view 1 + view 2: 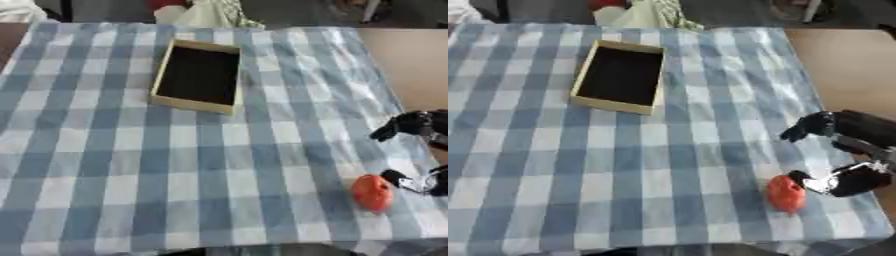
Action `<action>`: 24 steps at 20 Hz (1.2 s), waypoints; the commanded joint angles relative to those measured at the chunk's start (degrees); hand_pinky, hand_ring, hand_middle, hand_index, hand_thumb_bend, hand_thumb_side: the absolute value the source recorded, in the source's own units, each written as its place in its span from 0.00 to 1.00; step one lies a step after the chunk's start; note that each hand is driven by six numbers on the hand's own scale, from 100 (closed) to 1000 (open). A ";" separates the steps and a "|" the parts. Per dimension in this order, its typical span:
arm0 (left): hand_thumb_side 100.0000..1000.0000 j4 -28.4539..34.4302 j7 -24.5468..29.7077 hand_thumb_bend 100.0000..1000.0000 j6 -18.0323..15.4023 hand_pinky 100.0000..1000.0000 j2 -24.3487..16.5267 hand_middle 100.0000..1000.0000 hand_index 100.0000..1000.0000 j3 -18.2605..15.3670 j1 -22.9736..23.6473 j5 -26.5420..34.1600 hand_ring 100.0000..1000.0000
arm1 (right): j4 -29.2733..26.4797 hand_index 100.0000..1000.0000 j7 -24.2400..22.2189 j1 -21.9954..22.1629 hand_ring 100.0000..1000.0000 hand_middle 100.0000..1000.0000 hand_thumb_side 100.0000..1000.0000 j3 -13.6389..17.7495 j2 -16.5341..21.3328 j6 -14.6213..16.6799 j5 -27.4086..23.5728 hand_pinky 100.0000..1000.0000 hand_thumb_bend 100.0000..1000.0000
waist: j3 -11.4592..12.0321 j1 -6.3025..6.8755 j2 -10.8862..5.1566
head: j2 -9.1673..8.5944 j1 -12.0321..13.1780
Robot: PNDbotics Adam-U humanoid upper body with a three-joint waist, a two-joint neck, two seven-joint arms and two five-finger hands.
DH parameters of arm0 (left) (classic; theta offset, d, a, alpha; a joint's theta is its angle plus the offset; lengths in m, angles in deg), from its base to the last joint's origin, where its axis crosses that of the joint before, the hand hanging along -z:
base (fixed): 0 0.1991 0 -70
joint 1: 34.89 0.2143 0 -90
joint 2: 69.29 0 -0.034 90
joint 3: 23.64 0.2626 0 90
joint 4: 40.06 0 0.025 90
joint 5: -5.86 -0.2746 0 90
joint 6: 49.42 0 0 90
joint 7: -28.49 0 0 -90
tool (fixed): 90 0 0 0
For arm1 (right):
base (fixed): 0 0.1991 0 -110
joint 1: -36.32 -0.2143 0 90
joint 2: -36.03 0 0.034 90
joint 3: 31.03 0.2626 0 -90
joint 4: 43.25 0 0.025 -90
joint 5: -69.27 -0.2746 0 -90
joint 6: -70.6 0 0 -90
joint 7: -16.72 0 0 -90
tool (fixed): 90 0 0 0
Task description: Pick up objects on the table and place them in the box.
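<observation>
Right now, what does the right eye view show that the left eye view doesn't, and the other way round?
Only the right eye view shows most of the right hand, with its dark palm and wrist behind the fingers, open beside the red object. The left eye view cuts that hand at its right edge and instead shows more checked cloth to the left of the box. Both show the open box on the cloth, nothing visible inside it, and the red object near the cloth's right edge. Neither shows the left hand.

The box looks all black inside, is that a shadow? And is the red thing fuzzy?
Left eye view: the box has a dark inside, and shadow cannot be told from a black lining. Right eye view: the red thing has soft, blurred edges, and so does the right hand beside it.
</observation>
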 commanded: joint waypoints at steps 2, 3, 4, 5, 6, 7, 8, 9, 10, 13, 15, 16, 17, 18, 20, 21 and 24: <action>0.65 0.80 0.26 0.52 -0.01 0.75 -1.72 0.71 0.80 0.00 -0.31 -0.07 0.76 | 0.63 0.86 -2.42 -0.13 0.74 0.68 0.36 0.23 1.27 0.35 0.03 0.77 0.25 | -0.02 0.05 -0.86 | 0.38 -0.16; 0.65 0.80 0.27 0.52 -0.01 0.75 -1.73 0.71 0.80 0.00 -0.30 -0.08 0.76 | 0.74 0.86 -3.12 -0.11 0.74 0.68 0.34 0.19 1.19 0.35 0.00 0.77 0.25 | -0.02 0.06 -0.87 | 0.38 -0.17; 0.65 0.80 0.28 0.52 0.00 0.75 -1.73 0.71 0.80 0.01 -0.31 -0.07 0.76 | 0.84 0.86 -3.79 -0.08 0.74 0.68 0.32 0.13 1.09 0.35 -0.07 0.77 0.26 | -0.01 0.08 -0.86 | 0.38 -0.19; 0.65 0.80 0.30 0.52 0.00 0.75 -1.74 0.71 0.80 0.01 -0.31 -0.07 0.76 | 0.93 0.86 -4.39 -0.08 0.73 0.68 0.31 0.09 0.97 0.31 -0.20 0.77 0.26 | 0.00 0.10 -0.86 | 0.38 -0.19; 0.64 0.80 0.33 0.52 0.01 0.75 -1.76 0.71 0.80 0.02 -0.30 -0.08 0.76 | 0.99 0.86 -4.92 -0.07 0.73 0.68 0.30 0.05 0.84 0.28 -0.39 0.77 0.26 | 0.02 0.12 -0.85 | 0.38 -0.21; 0.64 0.80 0.36 0.52 0.03 0.75 -1.78 0.71 0.80 0.01 -0.30 -0.09 0.76 | 1.03 0.86 -5.40 -0.04 0.73 0.68 0.30 -0.01 0.76 0.26 -0.63 0.77 0.26 | 0.03 0.14 -0.85 | 0.38 -0.26; 0.64 0.80 0.39 0.52 0.04 0.75 -1.78 0.71 0.80 0.01 -0.30 -0.09 0.76 | 1.07 0.86 -5.84 0.02 0.72 0.68 0.26 -0.08 0.69 0.24 -0.80 0.77 0.28 | 0.04 0.15 -0.84 | 0.38 -0.30; 0.64 0.80 0.43 0.52 0.06 0.75 -1.78 0.71 0.80 0.01 -0.31 -0.09 0.76 | 1.11 0.86 -6.25 0.09 0.72 0.68 0.24 -0.15 0.62 0.25 -0.88 0.77 0.28 | 0.05 0.17 -0.84 | 0.38 -0.33; 0.64 0.80 0.50 0.52 0.08 0.75 -1.79 0.71 0.80 0.03 -0.30 -0.10 0.76 | 1.13 0.86 -6.59 0.16 0.72 0.68 0.21 -0.24 0.53 0.30 -0.92 0.77 0.29 | 0.05 0.19 -0.84 | 0.38 -0.35; 0.63 0.80 0.70 0.51 0.15 0.75 -1.80 0.71 0.80 0.05 -0.29 -0.10 0.75 | 1.21 0.86 -7.24 0.32 0.71 0.68 0.20 -0.35 0.38 0.37 -0.95 0.78 0.31 | 0.04 0.23 -0.84 | 0.38 -0.33; 0.63 0.80 0.74 0.51 0.20 0.74 -1.71 0.71 0.80 0.05 -0.29 -0.08 0.75 | 1.21 0.85 -7.15 0.25 0.72 0.68 0.18 -0.30 0.07 0.45 0.42 0.78 0.32 | 0.04 0.24 -0.84 | 0.38 -0.41; 0.63 0.80 0.77 0.51 0.22 0.74 -1.67 0.71 0.80 0.06 -0.28 -0.08 0.75 | 1.21 0.85 -6.99 0.22 0.72 0.68 0.16 -0.30 -0.15 0.51 1.34 0.79 0.34 | 0.06 0.26 -0.84 | 0.38 -0.40; 0.63 0.80 0.80 0.51 0.24 0.74 -1.63 0.71 0.80 0.07 -0.27 -0.08 0.75 | 1.27 0.85 -6.81 0.20 0.72 0.68 0.16 -0.30 -0.46 0.58 2.55 0.79 0.35 | 0.09 0.29 -0.83 | 0.38 -0.38; 0.63 0.80 0.82 0.51 0.25 0.74 -1.61 0.71 0.80 0.06 -0.28 -0.08 0.75 | 1.40 0.85 -6.61 0.23 0.72 0.67 0.15 -0.34 -0.77 0.64 3.60 0.79 0.35 | 0.12 0.31 -0.81 | 0.38 -0.38; 0.63 0.80 0.80 0.51 0.25 0.74 -1.58 0.71 0.80 0.03 -0.31 -0.08 0.75 | 1.91 0.85 -6.13 0.35 0.71 0.67 0.12 -0.44 -1.41 0.67 5.09 0.78 0.35 | 0.19 0.34 -0.78 | 0.38 -0.41; 0.63 0.80 0.81 0.51 0.26 0.74 -1.54 0.71 0.80 0.04 -0.32 -0.08 0.75 | 2.24 0.85 -5.88 0.39 0.71 0.67 0.10 -0.48 -1.76 0.64 5.51 0.78 0.34 | 0.22 0.36 -0.77 | 0.38 -0.41; 0.63 0.80 0.85 0.51 0.25 0.74 -1.46 0.70 0.80 0.06 -0.38 -0.06 0.75 | 3.36 0.86 -5.58 0.49 0.71 0.68 0.03 -0.76 -2.66 0.34 5.16 0.79 0.29 | 0.35 0.41 -0.74 | 0.38 -0.33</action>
